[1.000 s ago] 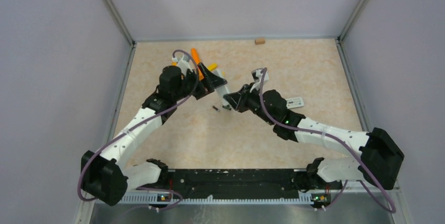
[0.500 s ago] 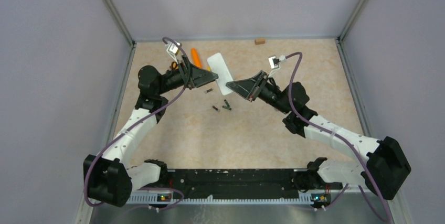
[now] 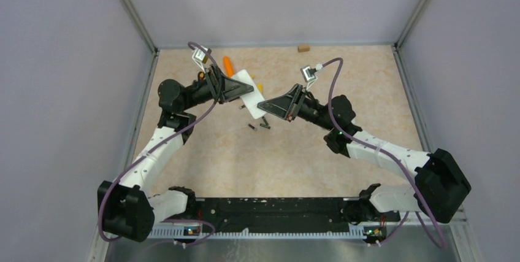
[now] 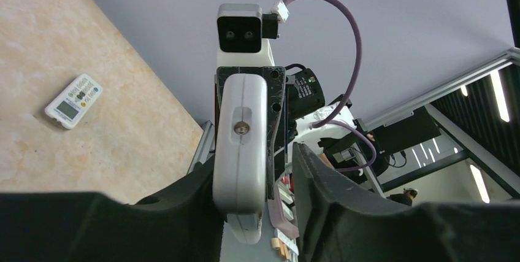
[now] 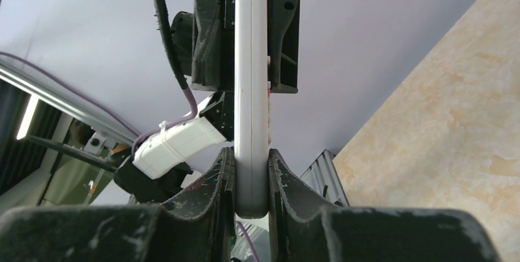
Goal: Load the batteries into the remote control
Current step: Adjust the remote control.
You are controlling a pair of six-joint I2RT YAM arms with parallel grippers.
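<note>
Nearest the arm bases, the table [image 3: 288, 164] was beige and mottled. Farther in, toward the middle, a battery [image 3: 251, 127] and a second battery [image 3: 265, 125] lay loose on it, close together and below the two grippers.

Above them the arms met over the table with the white remote [image 5: 251, 90] between them, lifted off the surface. The right gripper [image 5: 250, 157] was clenched on the remote's lower end, its fingers pressed against both flat sides of the thin body. The left gripper [image 4: 254, 170] had the other end of the remote between its fingers [image 4: 202, 188]. One finger sat against the casing, but a narrow gap seemed to show on the other side, so I could not tell whether those jaws were gripping or only closed around it. In the left wrist view a small screw showed on the remote's narrow side.

Off to the right arm's side, a small remote [image 4: 73, 100] with a display lay flat on the table, face up. Beyond the grippers an orange object [image 3: 229, 65] lay near the back, and a small brown block [image 3: 303, 47] sat at the far edge.
</note>
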